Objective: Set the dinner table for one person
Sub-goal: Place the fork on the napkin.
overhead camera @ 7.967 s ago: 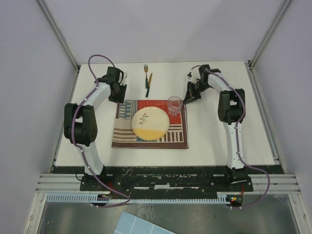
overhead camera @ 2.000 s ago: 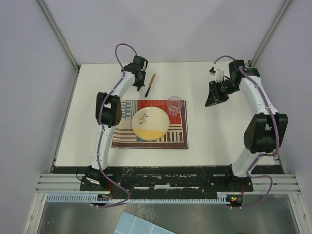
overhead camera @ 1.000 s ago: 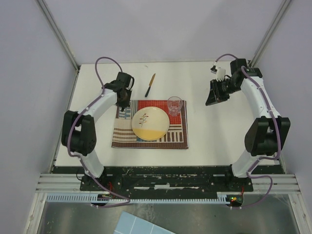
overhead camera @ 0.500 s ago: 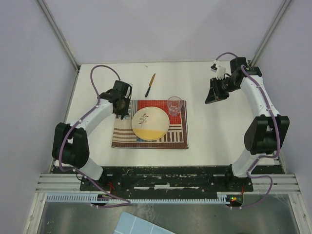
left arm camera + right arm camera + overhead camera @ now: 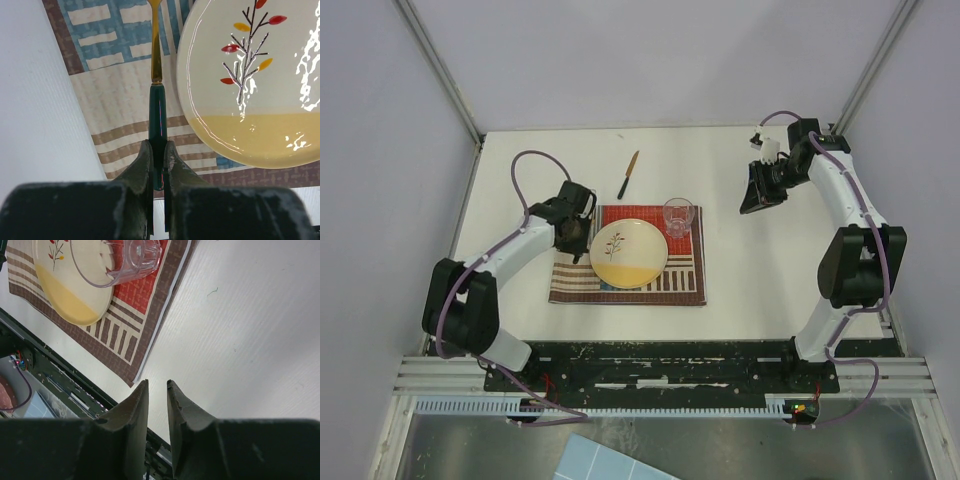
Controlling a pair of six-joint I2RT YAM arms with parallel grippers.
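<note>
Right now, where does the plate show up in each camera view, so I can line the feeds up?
Top external: the plate sits mid-frame on the striped placemat.
Left wrist: it fills the upper right, beside the fork in the left gripper.
Right wrist: top left corner, partly behind the glass.
Shared landmark: the placemat.

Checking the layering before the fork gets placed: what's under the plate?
The plate sits on the striped placemat, which lies on the dinner table. The placemat's middle is covered by the plate, so anything beneath it there cannot be seen. The left gripper holds the fork over the placemat beside the plate.
</note>
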